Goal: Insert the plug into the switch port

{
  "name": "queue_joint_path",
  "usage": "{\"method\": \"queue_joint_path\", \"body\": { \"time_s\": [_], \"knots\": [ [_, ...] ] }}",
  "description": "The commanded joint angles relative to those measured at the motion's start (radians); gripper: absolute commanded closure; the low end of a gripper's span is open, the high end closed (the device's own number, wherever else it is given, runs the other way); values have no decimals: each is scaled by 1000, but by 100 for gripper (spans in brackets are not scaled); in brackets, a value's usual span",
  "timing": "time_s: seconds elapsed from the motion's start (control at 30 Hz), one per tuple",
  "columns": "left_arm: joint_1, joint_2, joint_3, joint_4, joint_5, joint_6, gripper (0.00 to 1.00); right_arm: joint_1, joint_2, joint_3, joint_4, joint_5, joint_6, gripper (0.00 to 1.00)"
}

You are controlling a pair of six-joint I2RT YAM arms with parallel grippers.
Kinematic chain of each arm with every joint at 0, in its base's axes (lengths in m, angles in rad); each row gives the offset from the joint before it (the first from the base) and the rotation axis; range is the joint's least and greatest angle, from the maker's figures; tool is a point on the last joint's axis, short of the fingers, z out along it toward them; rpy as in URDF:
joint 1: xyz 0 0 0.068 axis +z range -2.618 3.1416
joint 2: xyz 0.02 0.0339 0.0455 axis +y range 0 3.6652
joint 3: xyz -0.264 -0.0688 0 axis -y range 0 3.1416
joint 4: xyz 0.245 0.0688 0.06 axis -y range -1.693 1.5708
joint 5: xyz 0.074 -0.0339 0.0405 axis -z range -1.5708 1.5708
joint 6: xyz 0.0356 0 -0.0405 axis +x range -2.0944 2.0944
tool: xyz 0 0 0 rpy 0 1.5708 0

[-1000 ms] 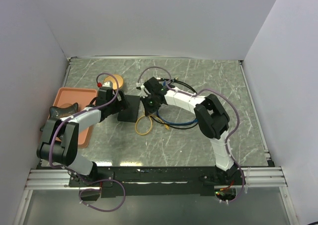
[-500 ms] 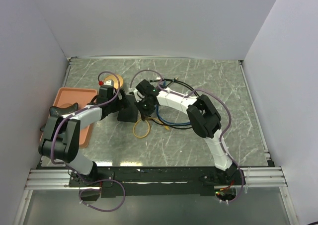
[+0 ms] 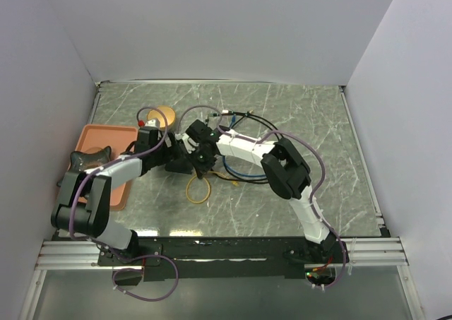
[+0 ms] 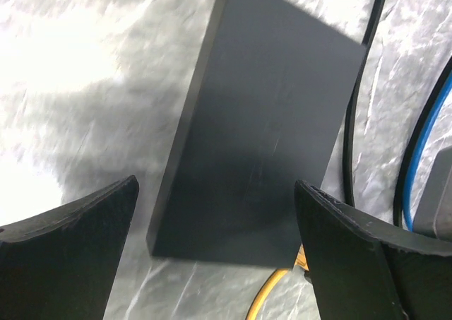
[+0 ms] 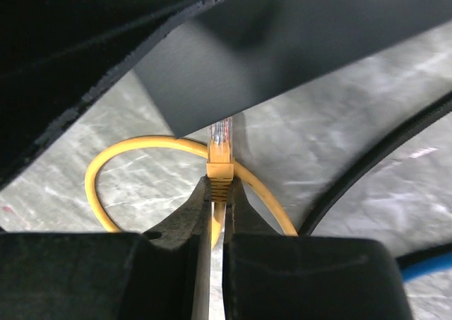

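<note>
The switch is a flat matte-black box lying on the marble table; it fills the left wrist view. My left gripper is open, and its fingers stand on either side of the switch's near end without touching it. My right gripper is shut on the yellow plug of a yellow cable. The plug's clear tip points at the switch's edge and sits right at it. The sockets are hidden.
An orange tray with a dark object in it lies at the left. A tan round disc sits behind the left gripper. Black and blue cables coil right of the switch. White walls enclose the table.
My right gripper has moved left with the yellow plug until it is against the switch, and the yellow loop trailed left with it. The left gripper has stayed at the switch.
</note>
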Motion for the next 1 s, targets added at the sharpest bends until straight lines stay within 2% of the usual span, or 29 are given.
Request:
{"method": "queue_joint_path", "body": {
  "time_s": [0.0, 0.23, 0.37, 0.47, 0.77, 0.9, 0.97],
  "knots": [
    [-8, -90, -48, 37, 9, -26, 1, 68, 9, 38, 13, -69, -44, 100],
    [-2, -188, -119, 0, -44, -84, 1, 76, -9, 23, 67, -60, -11, 100],
    [35, -223, -136, -5, -44, -95, 1, 64, -48, -23, 89, 16, 5, 100],
    [65, -229, -129, -8, -44, -85, 2, 35, -89, -78, 118, 10, 5, 100],
    [108, -179, -62, 35, 13, -28, 2, -40, -194, -226, 193, -2, -44, 100],
    [111, -133, -31, 55, 41, -23, 2, -70, -213, -238, 182, 41, -50, 100],
    [111, -113, -21, 57, 44, -20, 2, -88, -276, -279, 197, 62, -35, 100]
  ]
}}
